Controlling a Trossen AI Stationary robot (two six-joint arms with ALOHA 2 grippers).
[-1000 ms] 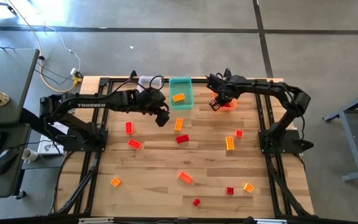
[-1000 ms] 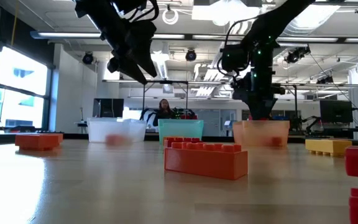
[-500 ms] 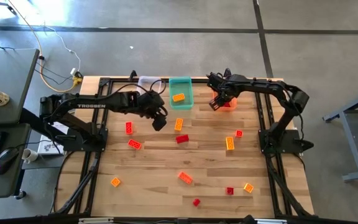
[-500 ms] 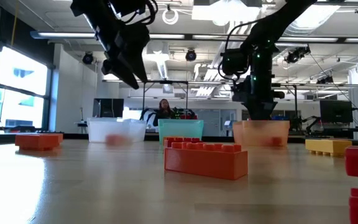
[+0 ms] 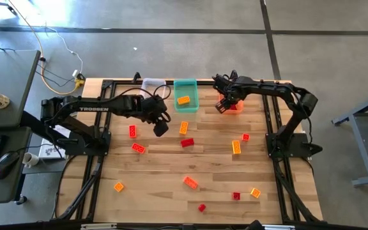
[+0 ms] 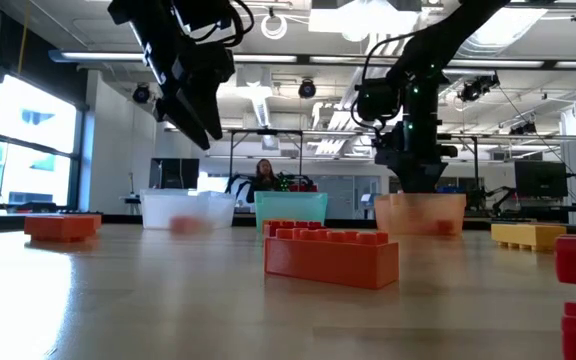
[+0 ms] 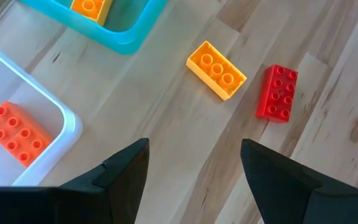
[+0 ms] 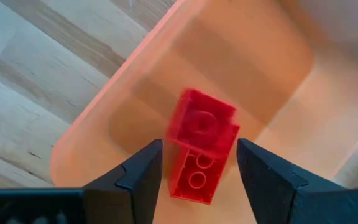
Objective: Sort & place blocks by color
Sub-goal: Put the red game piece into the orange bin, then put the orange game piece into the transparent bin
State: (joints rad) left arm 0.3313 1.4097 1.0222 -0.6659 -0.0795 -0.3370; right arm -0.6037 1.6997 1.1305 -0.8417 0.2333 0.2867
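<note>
My right gripper (image 8: pixel 197 165) hangs open over the orange bin (image 5: pixel 232 105). A blurred red block (image 8: pixel 202 124) shows below its fingers, free of them, above another red block (image 8: pixel 194 177) on the bin's floor. My left gripper (image 5: pixel 160 128) is open and empty above the table, near a yellow-orange block (image 7: pixel 216 70) and a red block (image 7: pixel 277 93). The teal bin (image 5: pixel 185 96) holds a yellow-orange block (image 5: pixel 183 100). The clear bin (image 7: pixel 55 124) holds an orange-red block (image 7: pixel 14 132). Other blocks lie flat on the table.
Loose blocks are scattered over the wooden table: red (image 5: pixel 133 131), orange-red (image 5: pixel 138 148), yellow-orange (image 5: pixel 236 147), orange (image 5: pixel 190 183), and several more toward the near edge (image 5: pixel 236 196). The three bins stand along the far edge. A person sits far behind the table (image 6: pixel 264 175).
My left gripper has moved away from the teal bin, toward the table's left and near edges, still open. My right gripper has stayed over the orange bin.
</note>
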